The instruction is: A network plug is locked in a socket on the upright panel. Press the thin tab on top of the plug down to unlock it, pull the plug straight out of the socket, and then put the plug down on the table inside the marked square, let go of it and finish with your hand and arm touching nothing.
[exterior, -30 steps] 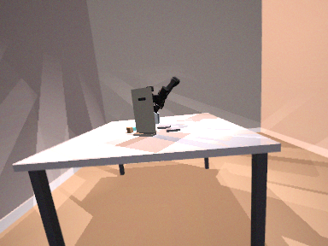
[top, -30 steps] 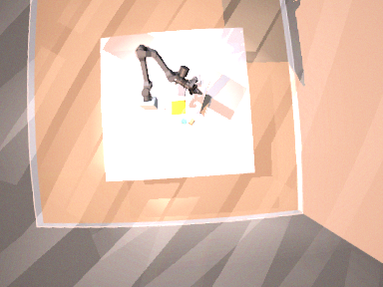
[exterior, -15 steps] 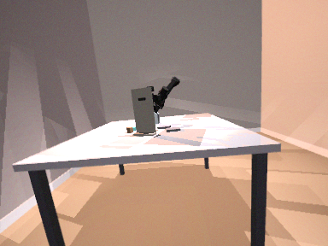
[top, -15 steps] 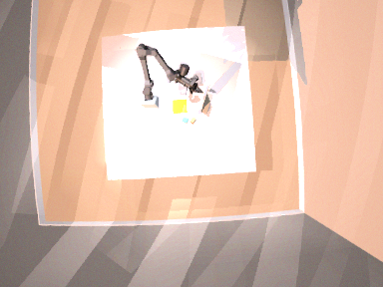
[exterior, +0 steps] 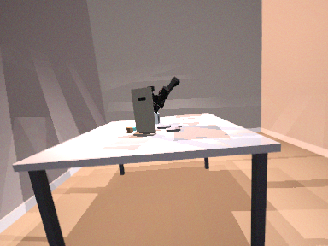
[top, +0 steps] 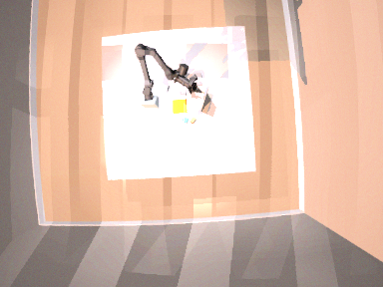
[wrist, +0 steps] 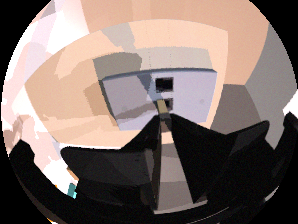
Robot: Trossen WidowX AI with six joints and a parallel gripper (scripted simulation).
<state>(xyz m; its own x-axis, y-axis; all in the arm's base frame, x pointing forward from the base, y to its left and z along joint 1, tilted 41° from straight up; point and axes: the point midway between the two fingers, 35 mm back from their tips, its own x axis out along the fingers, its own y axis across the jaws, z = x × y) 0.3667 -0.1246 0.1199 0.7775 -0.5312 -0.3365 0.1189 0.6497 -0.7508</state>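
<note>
The upright panel (exterior: 144,115) (wrist: 197,97) has an upper opening (wrist: 164,84) and a lower opening (wrist: 169,104). My gripper (wrist: 164,119) (top: 196,89) is shut on the plug (wrist: 161,106), whose tan end sticks out beyond the fingertips towards the panel. The dark lower opening shows beside the plug; I cannot tell whether the plug's far end is fully clear of it. The tab is hidden by the black fingers. The marked square (top: 179,106) is a yellow patch on the table, left of the gripper in the top view.
A small teal object (top: 186,120) (wrist: 72,190) and a small orange-brown block (top: 192,121) (exterior: 129,130) lie near the yellow square. The arm's base (top: 150,103) stands left of the square. Dark flat shapes (exterior: 173,129) show on the table beside the panel in the exterior view.
</note>
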